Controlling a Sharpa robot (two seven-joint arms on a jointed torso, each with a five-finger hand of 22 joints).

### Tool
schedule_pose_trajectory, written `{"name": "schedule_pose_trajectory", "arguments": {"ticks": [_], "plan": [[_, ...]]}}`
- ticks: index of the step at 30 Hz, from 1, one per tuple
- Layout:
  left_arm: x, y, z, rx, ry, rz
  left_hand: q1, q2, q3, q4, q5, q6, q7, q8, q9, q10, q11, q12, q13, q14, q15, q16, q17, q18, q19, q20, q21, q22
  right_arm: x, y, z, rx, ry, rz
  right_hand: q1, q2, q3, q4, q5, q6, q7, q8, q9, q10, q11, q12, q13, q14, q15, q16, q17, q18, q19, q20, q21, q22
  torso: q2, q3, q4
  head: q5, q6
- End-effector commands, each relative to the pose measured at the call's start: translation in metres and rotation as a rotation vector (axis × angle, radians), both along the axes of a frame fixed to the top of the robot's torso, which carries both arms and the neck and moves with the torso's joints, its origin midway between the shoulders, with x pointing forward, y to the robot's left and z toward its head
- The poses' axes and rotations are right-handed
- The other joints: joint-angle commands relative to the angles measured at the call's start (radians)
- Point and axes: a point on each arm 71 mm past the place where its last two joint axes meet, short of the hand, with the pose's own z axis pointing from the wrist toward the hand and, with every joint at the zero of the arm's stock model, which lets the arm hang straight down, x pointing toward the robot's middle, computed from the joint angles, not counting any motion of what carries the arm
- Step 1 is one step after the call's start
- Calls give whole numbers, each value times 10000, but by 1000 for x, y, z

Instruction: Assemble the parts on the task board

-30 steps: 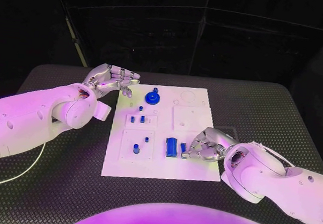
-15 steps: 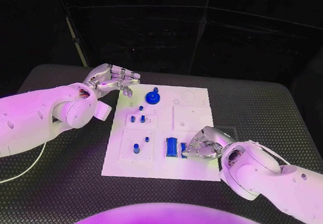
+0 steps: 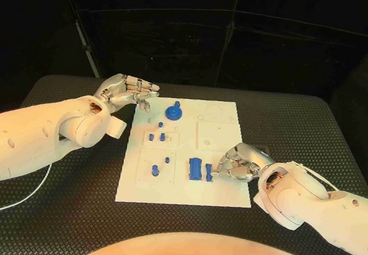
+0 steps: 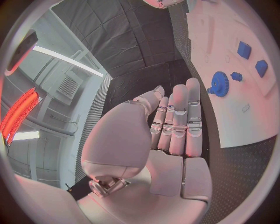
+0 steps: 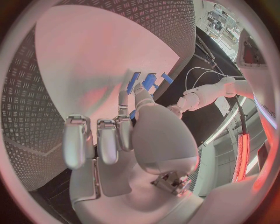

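Hovering off the far left corner of the task board (image 3: 177, 191), the left hand (image 3: 128, 89) sits over the black table (image 3: 44, 193) with its fingers (image 4: 179, 122) curled in side by side, nothing between them. Left wrist view confirms it: fingers pressed together, palm bare.

Just past those fingertips, on the board's far end, stands a blue gear (image 3: 175, 110), also seen in the left wrist view (image 4: 220, 84), close to the fingers but not touching. Nearer along the board, a small blue peg (image 3: 160, 124), then two short blue parts (image 3: 156, 136) standing side by side in a square recess. Further toward the robot, another small peg (image 3: 167, 159) and a blue part (image 3: 155, 170) standing in a second recess.

Toward the right hand's fingers: a long blue block (image 3: 195, 168) lies on the board just beside the fingertips, on their left.

Right hand (image 3: 240, 163) hovers over the board's right edge, fingers bent down toward the plate. Its thumb and a finger are just right of a narrow blue part (image 3: 207, 171), also visible in the right wrist view (image 5: 133, 83), right next to the long block. The other fingers (image 5: 108, 140) curl in and carry nothing.
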Motion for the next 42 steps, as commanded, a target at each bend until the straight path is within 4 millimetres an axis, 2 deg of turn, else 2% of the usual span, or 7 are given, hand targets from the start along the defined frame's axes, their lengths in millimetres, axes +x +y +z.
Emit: {"name": "schedule_pose_trajectory", "arguments": {"ticks": [1, 10, 22, 30, 31, 39, 42], "plan": [[0, 1, 1, -65, -67, -3, -46, 19, -60, -26, 42, -63, 1, 56, -8, -97, 1, 45, -1, -39, 2, -68, -15, 132, -4, 40, -29, -18, 3, -1, 6, 2035, -86, 152, -69, -18, -97, 5, 151, -244, 75, -148, -58, -40, 101, -145, 873, 809, 59, -136, 1549, -58, 225, 6, -198, 801, -52, -13, 15, -20, 123], [4, 6, -6, -786, 55, 335, -463, -121, -465, 211, 32, -113, -54, 89, -5, -62, -32, 228, 36, -199, 36, -187, -105, 129, -108, 89, -222, -170, 61, -25, 15, 5969, 104, -1180, 746, 379, -297, -391, 360, -1294, 702, -931, -496, -4246, 692, -6363, -4213, -1422, 603, -5022, -4648, 1316, -3666, 537, -6079, -6790, -478, -131, 75, -234, 665], [24, 15, -21, -1885, -84, 1319, -437, 105, -1381, 552, 15, -392, -358, -117, -32, 11, 441, -551, -125, -3026, 1061, -5780, -2734, -6, -4391, 1244, -3929, -3571, 146, -32, 12, 8964, -310, -2555, 1435, 983, -441, -576, -273, -1364, 1217, -2053, -2526, -4772, 1590, -11383, -10054, -4870, 1952, -11848, -9888, 1401, -5730, 1903, -11435, -10230, -923, -223, 157, -386, 1902], [37, 13, -29, -1709, -431, 2674, -312, 345, -2112, 570, 25, -873, -524, -586, -49, -761, 395, -1864, -144, -3299, 1036, -7626, -3805, -71, -6701, 1636, -4038, -5882, 165, -22, 0, 9687, -73, -2800, 1273, 1292, -626, -1074, -26, -1143, 1119, -2079, -3918, -4130, 1851, -12951, -12207, -4324, 2255, -14202, -11995, 1403, -5122, 2240, -13473, -11814, -961, -138, 258, -250, 2177], [34, 9, -32, -1448, 57, 1812, -4397, 849, -2572, -179, -502, -3558, -926, -1212, -688, -3509, -90, -2106, -767, -5881, 623, -7986, -4301, -505, -8120, 760, -4560, -6834, 163, -25, -2, 8542, -253, -3055, -2898, 535, -211, -1209, -576, -4103, 608, -2707, -4234, -7348, 1379, -13814, -13077, -7451, 1817, -14425, -12223, 797, -8043, 1493, -13798, -12117, -946, -187, 213, -339, 2103], [26, 0, -27, -1429, -88, 2091, -6929, 849, -2932, -179, -502, -5287, -1876, -1212, -688, -5256, -388, -2866, -767, -7452, 367, -8308, -4669, -773, -9087, 219, -4560, -7559, 155, -19, 10, 8911, -628, -3218, -5496, 535, 31, -1209, -861, -5870, 314, -2707, -5201, -9247, 1077, -13814, -13077, -9347, 1584, -15289, -13075, 619, -9769, 1038, -14128, -13073, -1046, 13, 80, 65, 2354], [19, -8, -22, -1405, -184, 2309, -7649, 849, -3006, -179, -502, -5766, -1876, -1212, -688, -5745, -471, -2866, -767, -7902, -340, -9055, -4765, -775, -9348, 63, -4560, -7743, 148, -14, 18, 9163, -875, -3369, -6221, 535, 756, -1209, -948, -6364, 228, -2707, -5201, -9794, 994, -13814, -13077, -9883, 878, -15289, -13075, 512, -10265, 910, -14869, -13073, -1086, 92, 28, 223, 2453]]}}
